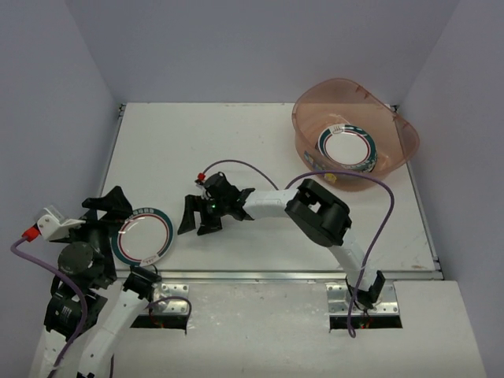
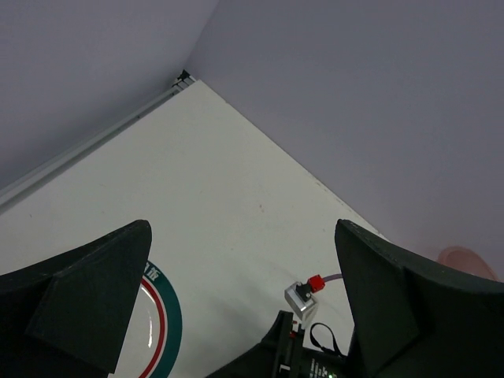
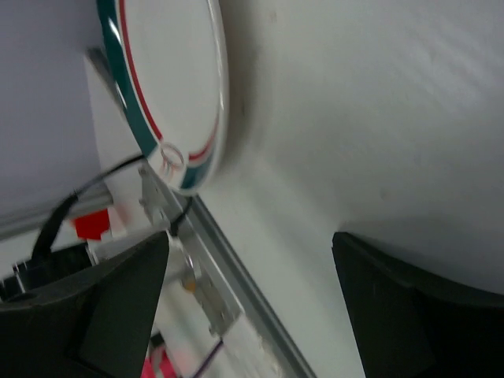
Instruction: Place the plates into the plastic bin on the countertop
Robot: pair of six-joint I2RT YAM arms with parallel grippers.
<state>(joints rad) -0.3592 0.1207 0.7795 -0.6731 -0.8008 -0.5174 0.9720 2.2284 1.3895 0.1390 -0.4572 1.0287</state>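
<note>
right fingers (image 1: 189, 216) standing wide apart, gripping nothing, pointing at the teal-and-red-rimmed plate (image 1: 144, 235) lying just left of them on the worktop (image 1: 260, 142). left fingers (image 1: 118, 201) gaping fully, empty, flanking its other side. plastic bin (image 1: 394, 130) sitting back-right, holding a second plate (image 1: 346, 148).

Plain pale lavender walls (image 1: 236, 47) stand on 3 sides.
</note>
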